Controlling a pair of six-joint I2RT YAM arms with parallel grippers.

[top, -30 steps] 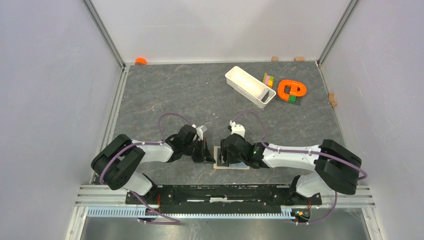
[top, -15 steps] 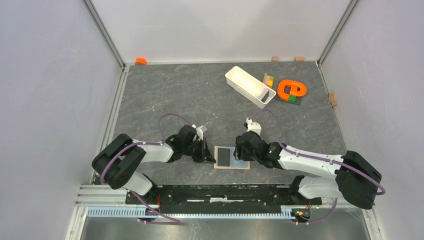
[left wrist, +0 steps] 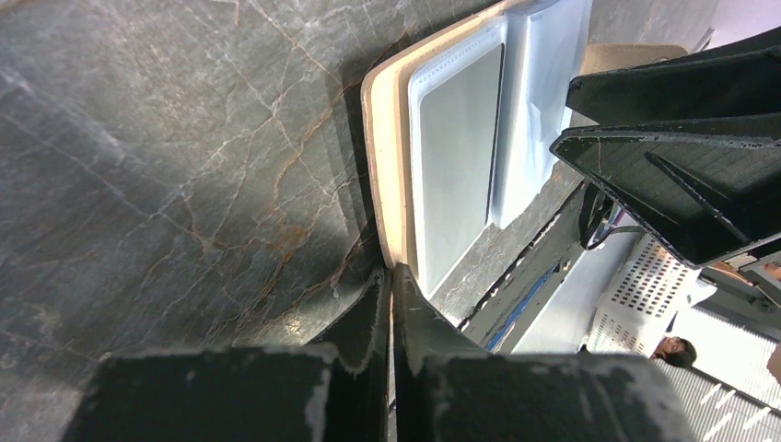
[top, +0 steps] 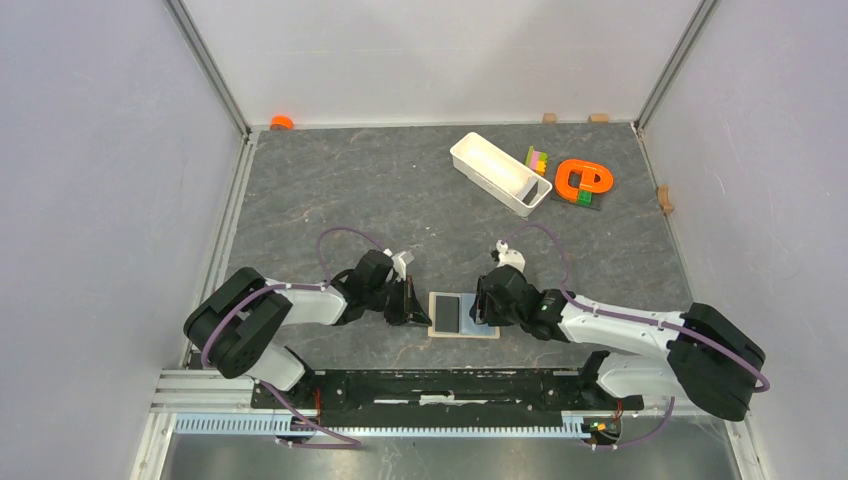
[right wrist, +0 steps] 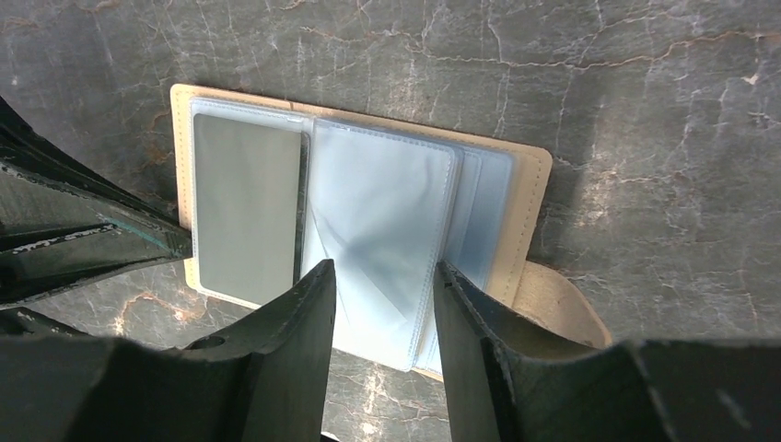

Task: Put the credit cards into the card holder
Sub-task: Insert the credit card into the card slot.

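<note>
While open flat on tabletop (top: 400,200) between the arms, card holder (top: 463,315): light, floppy sleeves (right wrist: 382,221), likely slippery; hold by tan rim. Black card (top: 446,313) sleeved inside. Left pincer (left wrist: 389,276) closed, empty, at rim; right pincer (right wrist: 379,276) parted over sleeves.

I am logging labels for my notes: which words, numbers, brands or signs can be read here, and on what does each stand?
No text can be read.
The dark grey flat plastic card in the open tan bifold card holder shows a plain face, and its pale blue clear sleeves bear no print.
The white rectangular tray and the orange plastic piece are too small to tell.
</note>
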